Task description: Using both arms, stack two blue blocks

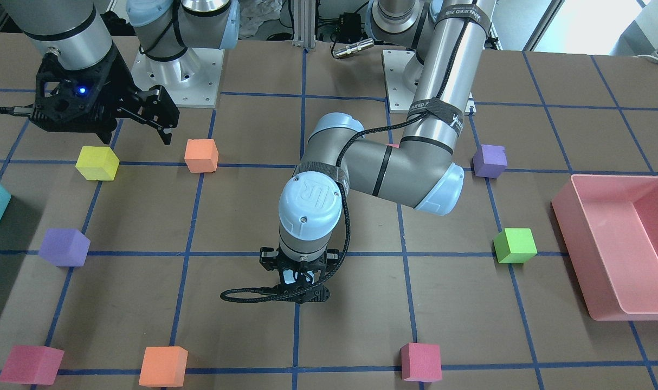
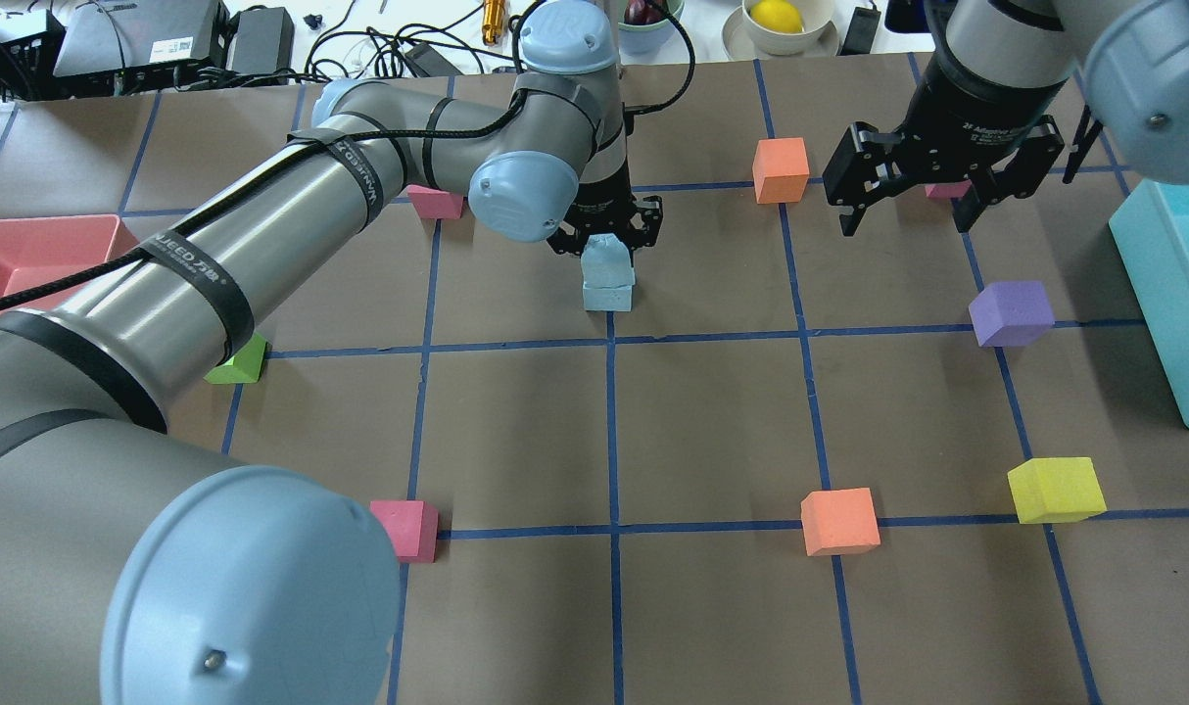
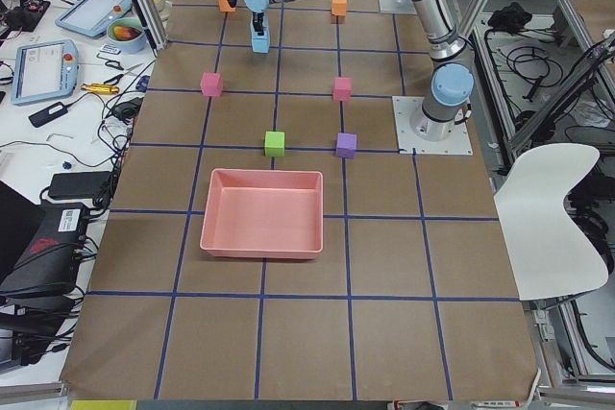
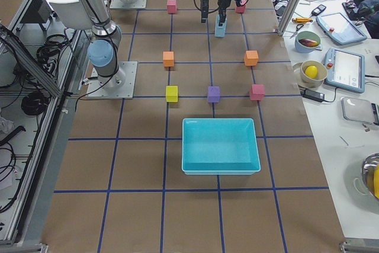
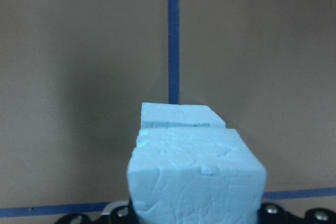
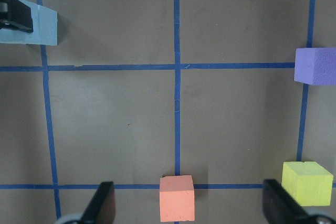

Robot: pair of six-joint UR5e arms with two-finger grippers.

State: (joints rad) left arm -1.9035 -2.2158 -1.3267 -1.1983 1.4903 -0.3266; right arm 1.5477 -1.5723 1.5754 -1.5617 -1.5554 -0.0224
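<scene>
Left gripper (image 2: pixel 604 233) is clamping the upper blue block (image 2: pixel 605 257) directly over the lower blue block (image 2: pixel 608 294). Both are sitting mid-table on the far side, beside a tape line (image 2: pixel 611 411). Cannot tell whether the two faces are touching.

In the wrist view the lower block is showing slightly left of the held one, so alignment is looking imperfect.

Risk: opening with that offset, or from any height, could tip the top block off. Dented foam may also cling to the gripper.

Right gripper (image 2: pixel 905 208) is hanging wide and empty, well apart to the right, near an orange block (image 2: pixel 781 169).
</scene>
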